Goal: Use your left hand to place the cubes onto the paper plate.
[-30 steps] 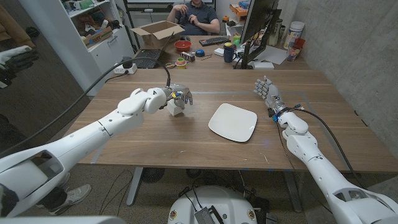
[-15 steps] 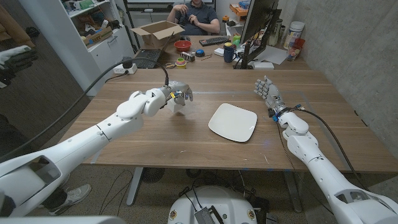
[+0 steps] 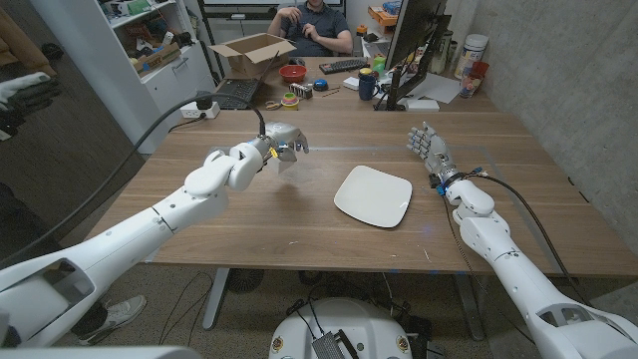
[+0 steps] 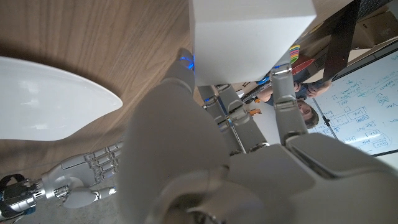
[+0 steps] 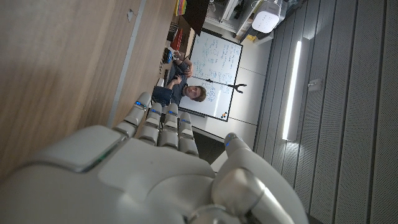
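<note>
Handwriting and diagrams are seen on the whiteboard (image 5: 208, 78) behind the table, but no word or number can be read.

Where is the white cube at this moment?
In the head view, the white cube is held in the left hand above the table, on the robot's left of the paper plate.

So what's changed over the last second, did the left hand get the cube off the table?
Yes. The left hand, holding the white cube in its fingers, has lifted it off the table and carried it a little farther from the robot. The paper plate has not moved, and the right hand stays upright beside it.
</note>
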Robot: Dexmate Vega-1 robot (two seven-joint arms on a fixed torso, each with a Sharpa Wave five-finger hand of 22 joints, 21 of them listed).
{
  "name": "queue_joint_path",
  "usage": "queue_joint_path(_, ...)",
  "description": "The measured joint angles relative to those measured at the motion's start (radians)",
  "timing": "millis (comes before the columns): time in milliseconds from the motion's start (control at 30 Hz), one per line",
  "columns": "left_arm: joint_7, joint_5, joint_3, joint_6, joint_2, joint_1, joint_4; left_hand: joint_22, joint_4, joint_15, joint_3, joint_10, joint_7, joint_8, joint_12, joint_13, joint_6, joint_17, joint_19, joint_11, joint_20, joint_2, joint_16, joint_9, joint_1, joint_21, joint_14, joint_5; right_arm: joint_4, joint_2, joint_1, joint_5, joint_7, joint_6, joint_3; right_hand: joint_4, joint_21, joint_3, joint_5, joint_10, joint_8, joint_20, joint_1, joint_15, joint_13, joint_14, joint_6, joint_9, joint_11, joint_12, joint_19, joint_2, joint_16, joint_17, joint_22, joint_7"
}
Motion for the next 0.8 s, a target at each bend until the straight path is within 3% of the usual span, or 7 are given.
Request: queue_joint_path(800, 0.236, -0.014, -0.037, 0.001, -0.036, 0.052, 0.028, -0.006, 0.006, -0.004, -0.008, -0.005, -0.014, -0.008, 0.008, 0.0, 0.014, 0.001, -0.001, -0.005, -0.001, -0.004, -0.011, 0.005, 0.004, 0.041, 0.043, -0.002, -0.006, -0.01, 0.003, -0.009, -0.014, -0.008, -0.005, 0.0, -0.007, 0.0, 0.0, 0.0, 0.0, 0.006, 0.0, 0.0, 0.0, 0.0, 0.0, 0.0, 0.0, 0.0, 0.006, 0.0, 0.0, 0.0, 0.0, 0.0)
